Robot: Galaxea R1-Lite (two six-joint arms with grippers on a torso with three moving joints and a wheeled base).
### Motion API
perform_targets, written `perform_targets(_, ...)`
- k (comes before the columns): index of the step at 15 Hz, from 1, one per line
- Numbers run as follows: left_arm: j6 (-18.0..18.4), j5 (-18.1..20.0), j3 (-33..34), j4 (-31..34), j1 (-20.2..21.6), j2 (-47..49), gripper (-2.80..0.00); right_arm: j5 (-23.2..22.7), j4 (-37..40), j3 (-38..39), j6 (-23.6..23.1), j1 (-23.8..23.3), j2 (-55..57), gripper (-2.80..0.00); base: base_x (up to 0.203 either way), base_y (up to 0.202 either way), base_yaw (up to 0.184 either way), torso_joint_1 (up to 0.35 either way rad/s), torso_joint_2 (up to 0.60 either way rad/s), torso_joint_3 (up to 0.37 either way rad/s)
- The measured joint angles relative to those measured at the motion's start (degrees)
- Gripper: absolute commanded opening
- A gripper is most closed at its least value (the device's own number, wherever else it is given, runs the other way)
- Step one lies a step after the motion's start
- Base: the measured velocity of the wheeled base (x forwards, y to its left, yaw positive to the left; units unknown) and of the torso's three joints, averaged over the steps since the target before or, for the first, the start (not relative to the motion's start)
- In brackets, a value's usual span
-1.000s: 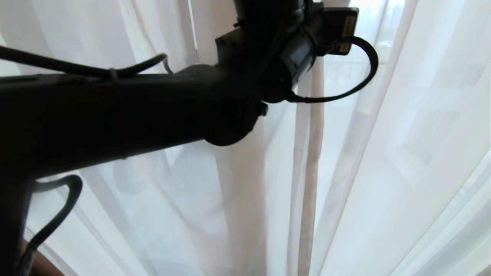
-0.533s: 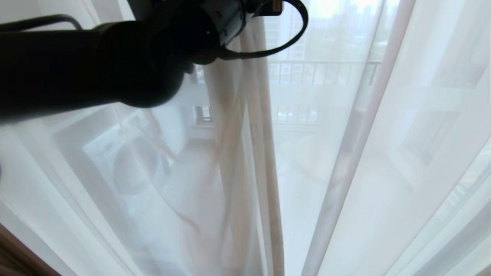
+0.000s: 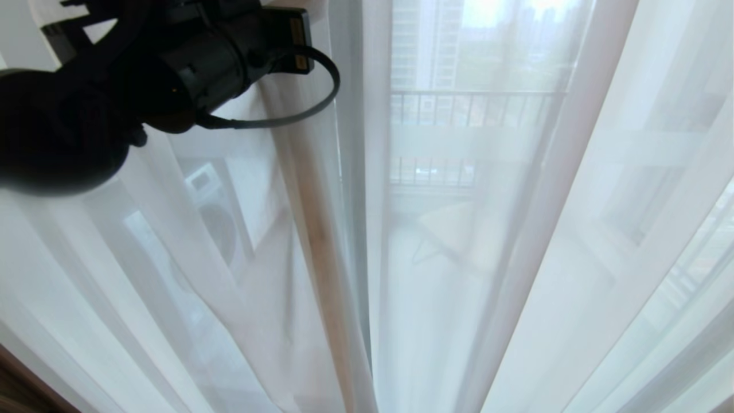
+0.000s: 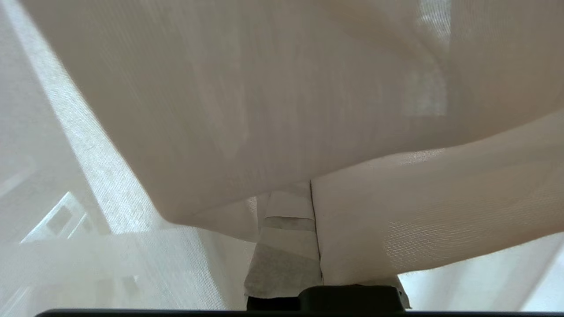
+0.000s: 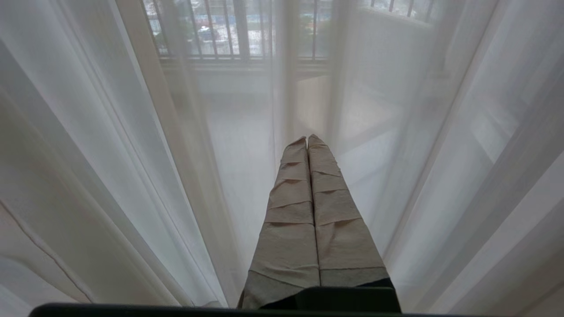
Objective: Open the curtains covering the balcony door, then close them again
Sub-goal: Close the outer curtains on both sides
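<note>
Currently my left gripper [image 4: 308,229] pinches a fold of the thin white translucent sheer curtains [image 3: 516,258]; right gripper [image 5: 307,145] parked, jaws pressed together.

One robot arm [image 3: 69,109] shows at the upper left, with one looped black cable [image 3: 298,109] hanging off it. Two grippers are visible, one per wrist view: the left gripper [image 4: 291,207] and the right gripper [image 5: 307,141], each with two tape-wrapped fingers pressed together. One sheer white curtain [image 3: 545,258] hangs in many folds. One balcony railing [image 3: 476,109] shows through it, and one round-fronted machine [image 3: 221,226] outside.
</note>
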State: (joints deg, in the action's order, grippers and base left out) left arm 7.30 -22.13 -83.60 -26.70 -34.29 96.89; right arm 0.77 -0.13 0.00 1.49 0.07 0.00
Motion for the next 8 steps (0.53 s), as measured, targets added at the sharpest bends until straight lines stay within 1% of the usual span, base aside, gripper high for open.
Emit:
perform_targets(3, -0.2, 0.0, 3.8, -0.2, 2.1, -1.8, -2.8, 0.0, 0.0, 0.0, 0.0, 0.0, 0.0, -2.8, 0.0, 0.0, 0.0, 0.0, 0.0, 0.0)
perform_targets(4, -0.4, 0.0, 5.1, -0.7, 2.3, -2.1, -2.8, 0.0, 0.0, 0.0, 0.0, 0.0, 0.0, -2.8, 0.0, 0.0, 0.0, 0.0, 0.0, 0.0)
perform_targets(6, -0.6, 0.1, 7.0, -4.1, 2.5, -2.2, -2.8, 0.0, 0.0, 0.0, 0.0, 0.0, 0.0, -2.8, 0.0, 0.0, 0.0, 0.0, 0.0, 0.0)
perform_targets(8, -0.7, 0.2, 7.5, -4.9, 2.5, -1.8, -2.8, 0.0, 0.0, 0.0, 0.0, 0.0, 0.0, -2.8, 0.0, 0.0, 0.0, 0.0, 0.0, 0.0)
